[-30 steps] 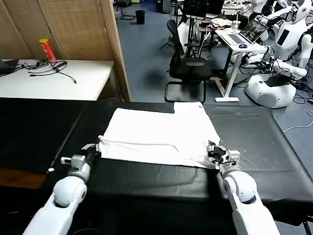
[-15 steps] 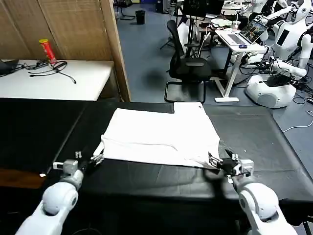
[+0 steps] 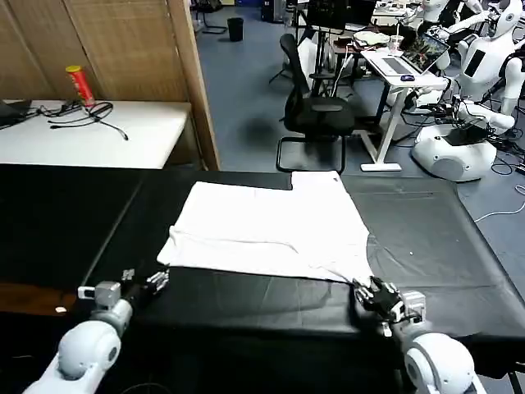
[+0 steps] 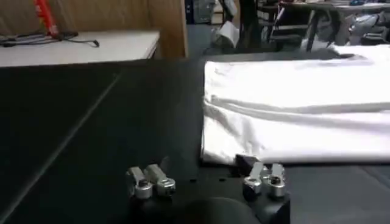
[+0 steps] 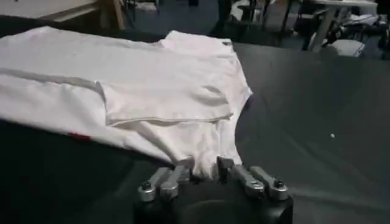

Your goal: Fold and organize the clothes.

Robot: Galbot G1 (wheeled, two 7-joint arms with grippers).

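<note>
The clothes, one white T-shirt [image 3: 271, 226], lie partly folded and flat on the black table cover [image 3: 443, 238]. The plain side faces up, and a bit of red print peeks out at the near edge [image 5: 80, 136]. My left gripper [image 3: 156, 282] stands shut on the cover just short of the shirt's near left corner [image 4: 210, 155], with nothing between its fingers [image 4: 159, 178]. My right gripper [image 3: 371, 292] is nearly shut at the near right corner. That corner [image 5: 201, 159] reaches in between the closing fingertips [image 5: 183, 170].
A white side table [image 3: 98, 135] with a red can [image 3: 79, 84] and cables stands at the back left, beside a wooden partition [image 3: 190, 82]. An office chair [image 3: 316, 115], desks and other robots [image 3: 459, 148] stand beyond the table's far edge.
Both grippers have gone from open to shut or nearly shut and drawn back toward me across the cover. The shirt stays where it lay, its near left corner sagging slightly nearer.
</note>
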